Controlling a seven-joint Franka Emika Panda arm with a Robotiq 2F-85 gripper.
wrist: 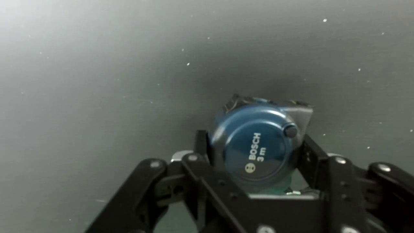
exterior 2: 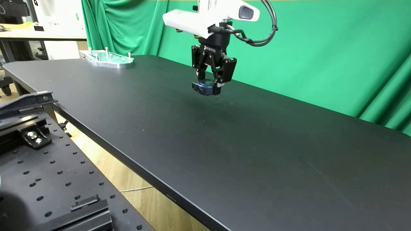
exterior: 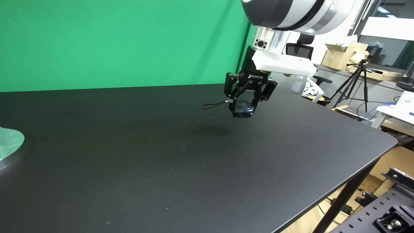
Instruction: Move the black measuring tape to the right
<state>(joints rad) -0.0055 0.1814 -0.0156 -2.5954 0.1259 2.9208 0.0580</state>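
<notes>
Above the dark tabletop point(exterior: 155, 161), the blue measuring tape point(wrist: 255, 149) hangs in mid-air, gripped between the two fingers point(wrist: 313, 161) of the gripper point(exterior 2: 208, 85), a soft shadow point(exterior: 212, 130) on the surface beneath. Its round blue face is turned upward to the wrist, and the case lies roughly level. Across the wrist view the fingers press it from left and right; the lettering "BOSCH 3 m" runs from bottom to top, and one angular corner juts toward the upper right. The case looks nearly as broad as it is long, so its long axis I cannot tell. A thin looped strap point(exterior: 214, 105) sticks out to the left in an exterior view.

Pale specks point(wrist: 324, 20) dot the tabletop, and a green backdrop point(exterior: 113, 42) rises behind it in both exterior views. Toward the far end in an exterior view lies a pale green plate point(exterior 2: 117, 61) with short upright posts point(exterior 2: 106, 52). Past the robot arm point(exterior: 297, 13) stand an office chair point(exterior: 300, 51), a tripod point(exterior: 365, 85) and cardboard boxes point(exterior: 339, 56).
</notes>
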